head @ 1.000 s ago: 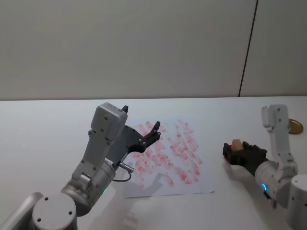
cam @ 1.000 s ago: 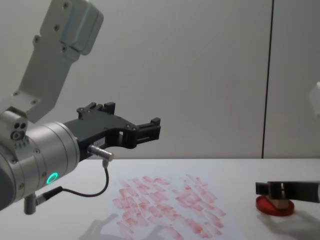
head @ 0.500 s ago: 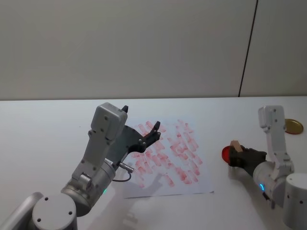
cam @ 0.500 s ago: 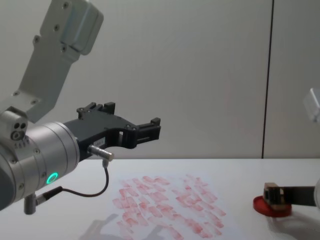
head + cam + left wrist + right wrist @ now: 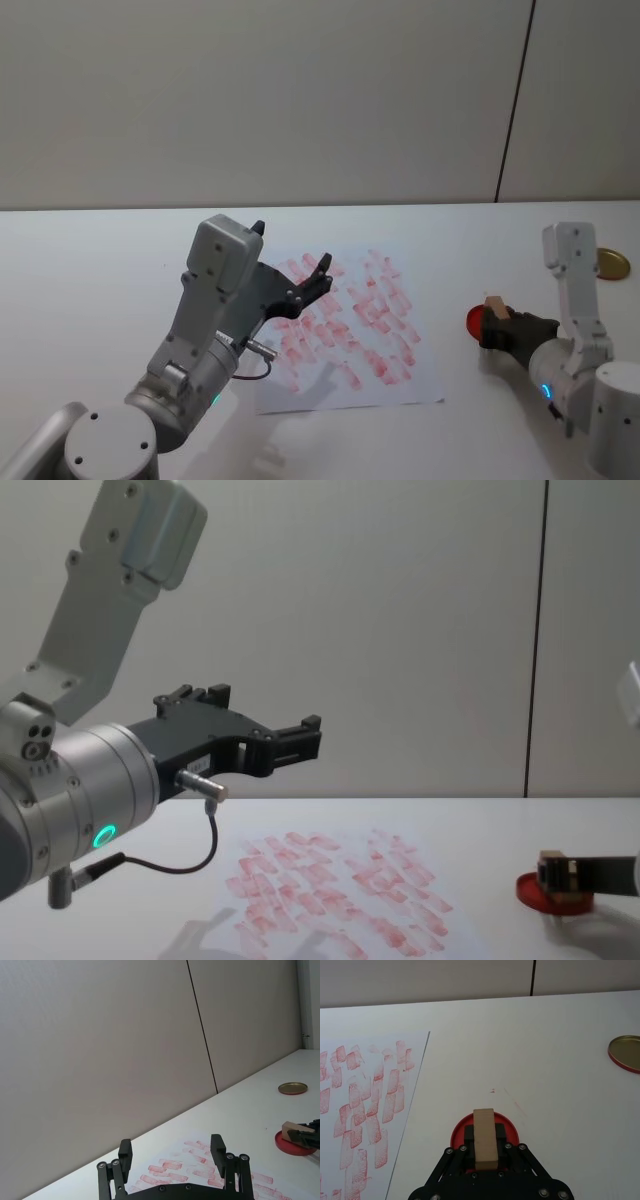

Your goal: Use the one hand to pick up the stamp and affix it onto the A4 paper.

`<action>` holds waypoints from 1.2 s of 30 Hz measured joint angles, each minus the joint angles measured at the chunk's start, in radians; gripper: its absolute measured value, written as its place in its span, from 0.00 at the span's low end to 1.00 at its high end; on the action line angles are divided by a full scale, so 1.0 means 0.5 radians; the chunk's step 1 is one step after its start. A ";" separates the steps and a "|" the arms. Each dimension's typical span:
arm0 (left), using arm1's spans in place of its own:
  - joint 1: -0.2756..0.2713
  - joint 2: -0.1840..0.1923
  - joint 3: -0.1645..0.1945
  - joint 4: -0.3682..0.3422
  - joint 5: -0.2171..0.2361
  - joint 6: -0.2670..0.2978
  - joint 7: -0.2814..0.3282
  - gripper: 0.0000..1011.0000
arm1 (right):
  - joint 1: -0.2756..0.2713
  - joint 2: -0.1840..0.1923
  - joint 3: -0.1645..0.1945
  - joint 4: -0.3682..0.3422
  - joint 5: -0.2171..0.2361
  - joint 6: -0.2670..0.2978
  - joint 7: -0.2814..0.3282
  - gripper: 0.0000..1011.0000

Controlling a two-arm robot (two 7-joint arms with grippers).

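A4 paper [image 5: 372,332], white table [image 5: 90,262], grey wall [image 5: 250,100]

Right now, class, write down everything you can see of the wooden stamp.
The stamp is a small rectangular block of plain light tan wood. The right gripper is shut on it, black fingers clamping two opposite sides, its upper part showing above them. It is over the round red ink pad, right of the A4 paper and apart from it; whether it touches the pad cannot be told. The left gripper, open, hangs above the paper.
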 joint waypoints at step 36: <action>0.000 0.000 0.000 0.000 0.000 0.000 0.000 0.98 | 0.053 -0.087 -0.098 -0.166 -0.134 -0.124 0.301 0.22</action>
